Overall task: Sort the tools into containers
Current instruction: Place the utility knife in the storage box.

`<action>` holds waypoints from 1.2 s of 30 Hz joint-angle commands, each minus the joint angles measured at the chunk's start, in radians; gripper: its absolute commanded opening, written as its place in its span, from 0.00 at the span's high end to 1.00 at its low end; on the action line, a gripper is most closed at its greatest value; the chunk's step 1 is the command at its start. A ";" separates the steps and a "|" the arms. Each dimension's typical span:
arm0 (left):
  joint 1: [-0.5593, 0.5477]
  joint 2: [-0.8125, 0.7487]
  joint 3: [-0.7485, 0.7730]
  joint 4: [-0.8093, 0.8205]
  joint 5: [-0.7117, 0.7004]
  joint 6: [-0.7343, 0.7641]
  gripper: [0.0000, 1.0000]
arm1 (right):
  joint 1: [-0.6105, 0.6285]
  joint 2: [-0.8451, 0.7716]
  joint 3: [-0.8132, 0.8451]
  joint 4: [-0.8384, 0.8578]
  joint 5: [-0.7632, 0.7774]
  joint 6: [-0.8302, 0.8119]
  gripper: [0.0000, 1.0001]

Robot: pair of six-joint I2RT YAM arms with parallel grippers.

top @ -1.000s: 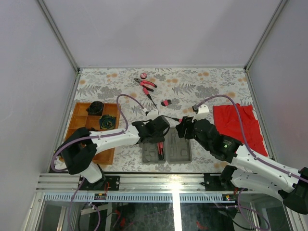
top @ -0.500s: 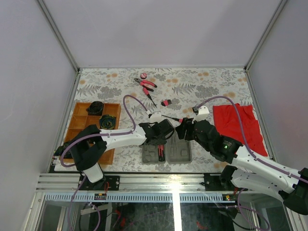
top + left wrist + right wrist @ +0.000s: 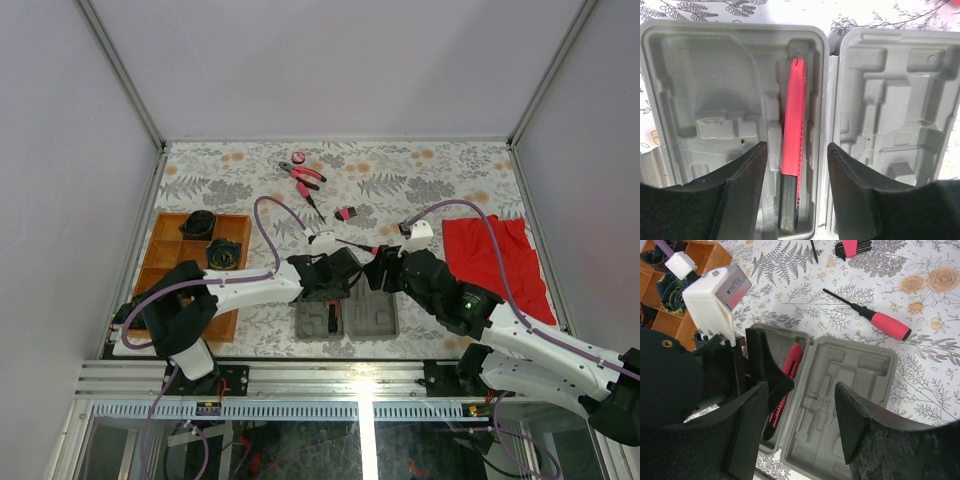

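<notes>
The grey case [image 3: 362, 318] lies open near the front edge. A pink-red and black tool [image 3: 794, 135] lies in a recess of its left half. My left gripper [image 3: 797, 146] is open and empty just above that tool, apart from it. My right gripper [image 3: 802, 390] is open and empty over the case's right half [image 3: 845, 380]. A pink-handled screwdriver [image 3: 357, 245] lies just behind the case, and also shows in the right wrist view [image 3: 880, 320]. Short bits [image 3: 346, 213], pliers [image 3: 304, 179] and a pink disc [image 3: 298, 157] lie further back.
The orange-brown wooden tray [image 3: 165, 262] stands at the left with dark round things in two compartments. A red cloth [image 3: 497, 255] lies at the right. The two arms' wrists are close together over the case.
My left gripper has moved down a little over the case. The pink-red tool has been lowered into its recess and let go. The right arm has barely moved.
</notes>
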State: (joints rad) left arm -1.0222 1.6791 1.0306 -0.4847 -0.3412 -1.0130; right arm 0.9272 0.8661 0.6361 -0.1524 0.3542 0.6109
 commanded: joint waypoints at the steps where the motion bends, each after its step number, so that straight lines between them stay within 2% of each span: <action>1: -0.008 -0.079 0.009 0.005 -0.062 0.021 0.49 | -0.006 -0.008 0.002 0.018 0.021 0.009 0.37; 8: 0.022 -0.227 -0.040 0.026 -0.077 0.075 0.48 | -0.006 0.005 -0.006 -0.006 0.028 -0.013 0.43; 20: 0.190 -0.433 -0.302 0.041 0.035 0.121 0.47 | -0.006 0.087 -0.013 0.041 -0.063 -0.015 0.44; 29: 0.239 -0.406 -0.394 0.180 0.180 0.145 0.48 | -0.007 0.135 0.006 0.061 -0.109 -0.020 0.44; 36: 0.263 -0.321 -0.406 0.245 0.246 0.152 0.59 | -0.006 0.127 0.000 0.054 -0.106 -0.020 0.45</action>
State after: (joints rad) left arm -0.7731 1.3216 0.6384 -0.3340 -0.1509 -0.8806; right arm 0.9268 1.0019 0.6174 -0.1371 0.2588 0.6022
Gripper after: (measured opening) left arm 0.438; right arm 0.553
